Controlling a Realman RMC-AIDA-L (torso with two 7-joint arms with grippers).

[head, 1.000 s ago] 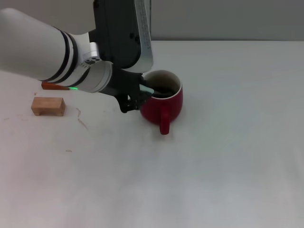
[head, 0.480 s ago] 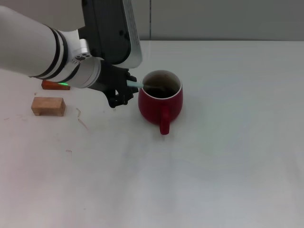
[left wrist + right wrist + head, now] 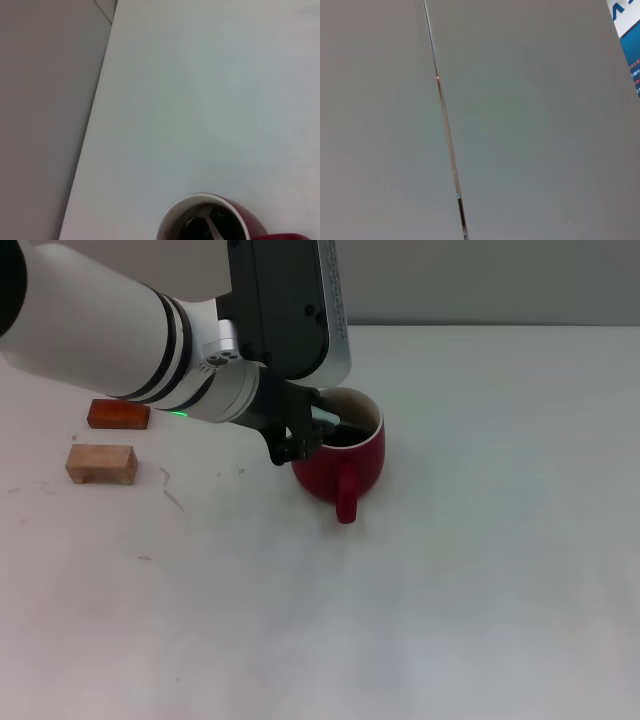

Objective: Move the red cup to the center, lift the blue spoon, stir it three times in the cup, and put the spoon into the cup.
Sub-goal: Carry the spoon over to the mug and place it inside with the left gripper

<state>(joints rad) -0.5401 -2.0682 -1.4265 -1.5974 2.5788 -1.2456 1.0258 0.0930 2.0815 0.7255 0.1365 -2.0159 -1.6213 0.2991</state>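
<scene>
One arm of mine is at work: my left gripper [image 3: 305,440] hangs at the near-left rim of the red cup [image 3: 342,462], its dark fingers pinched shut on the pale handle of the blue spoon [image 3: 325,423]. That handle slants up over the cup's cream rim toward my claw, while the grey metal end dips into the dark inside of the cup; the left wrist view shows that metal neck [image 3: 215,231] lying inside the mug [image 3: 202,220]. My claw sits just beside the cup's wall, and I cannot tell whether it touches it. The cup stands upright on the white table [image 3: 480,570], near the middle, with its red handle turned toward me. Well off to my left lie two small blocks, a pale wooden block [image 3: 101,463] and, just behind it, a reddish-brown block [image 3: 118,414]. My right gripper is out of sight; its wrist camera sees only a plain grey wall [image 3: 530,125].
</scene>
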